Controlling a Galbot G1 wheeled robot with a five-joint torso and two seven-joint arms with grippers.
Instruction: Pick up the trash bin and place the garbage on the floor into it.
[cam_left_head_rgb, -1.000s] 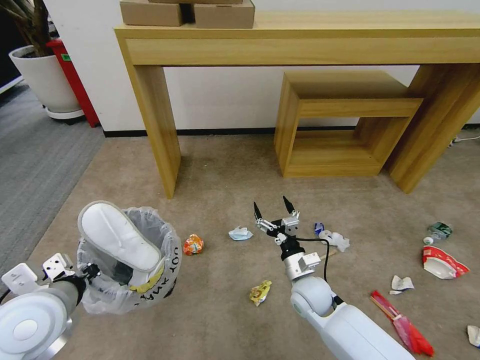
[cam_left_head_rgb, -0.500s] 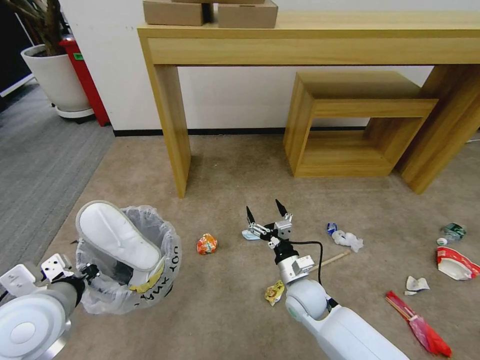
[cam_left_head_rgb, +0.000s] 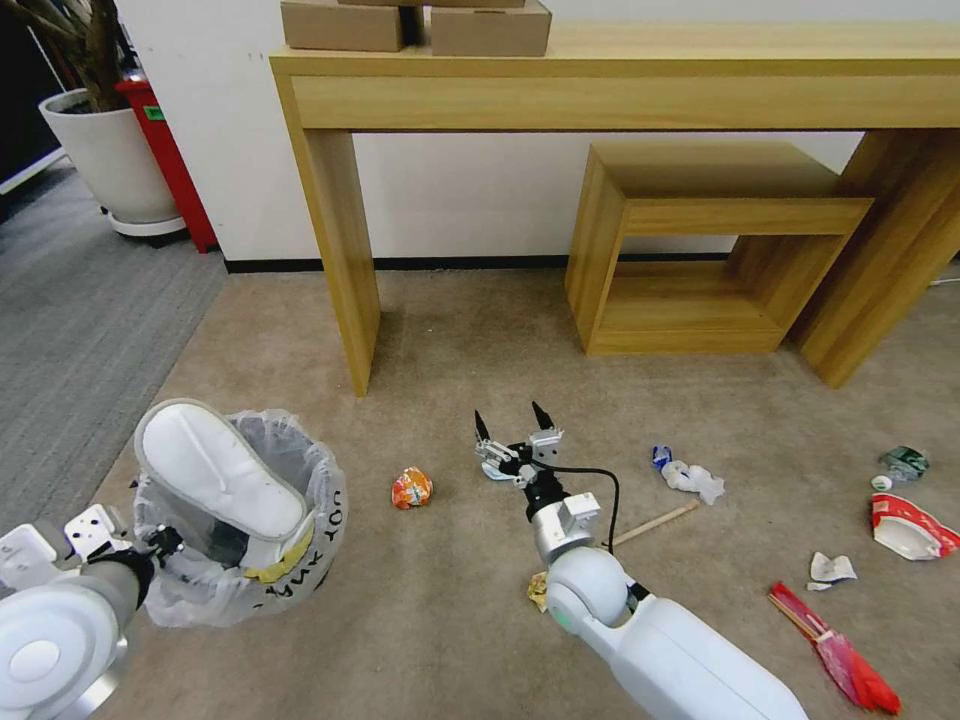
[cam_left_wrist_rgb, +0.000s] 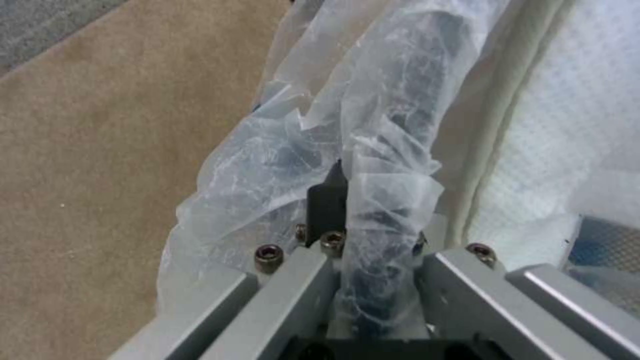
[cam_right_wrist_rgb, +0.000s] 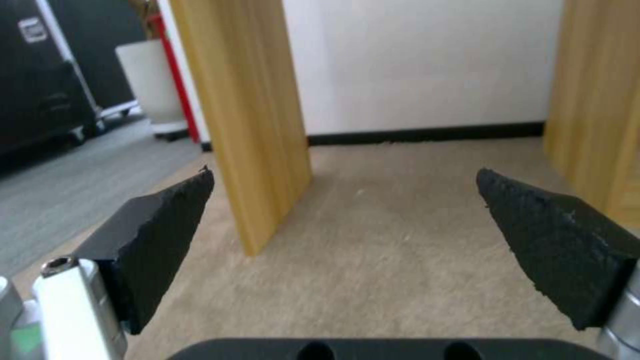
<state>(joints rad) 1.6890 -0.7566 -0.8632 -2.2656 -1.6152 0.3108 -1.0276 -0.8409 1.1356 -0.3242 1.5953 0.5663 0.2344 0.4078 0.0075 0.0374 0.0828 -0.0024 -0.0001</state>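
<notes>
The trash bin (cam_left_head_rgb: 300, 540), with a crinkly lettered bag, hangs at the lower left with a white slipper (cam_left_head_rgb: 215, 470) sticking out of it. My left gripper (cam_left_head_rgb: 160, 545) is shut on its rim; in the left wrist view the bin's bagged rim (cam_left_wrist_rgb: 387, 150) runs between my left gripper's (cam_left_wrist_rgb: 360, 200) fingers, beside the slipper (cam_left_wrist_rgb: 567, 125). My right gripper (cam_left_head_rgb: 510, 425) stands open just over a pale blue crumpled scrap (cam_left_head_rgb: 492, 471) on the floor (cam_left_head_rgb: 450, 350). In the right wrist view, nothing sits between my right gripper's (cam_right_wrist_rgb: 347, 210) fingers. An orange wrapper (cam_left_head_rgb: 411, 488) lies to its left.
More garbage lies to the right: a yellow wrapper (cam_left_head_rgb: 537, 592) half under my arm, wooden stick (cam_left_head_rgb: 655, 523), white crumple with blue carton (cam_left_head_rgb: 685, 478), crumpled paper (cam_left_head_rgb: 832, 568), red wrapper (cam_left_head_rgb: 835, 650), paper bowl (cam_left_head_rgb: 910, 528), bottle (cam_left_head_rgb: 905, 462). A table leg (cam_left_head_rgb: 345, 280) stands ahead; grey carpet (cam_left_head_rgb: 80, 330) lies left.
The camera has swung, shifting the whole scene rightward. My right gripper, still open, has moved left to above the pale blue scrap. The bin stays in my left gripper.
</notes>
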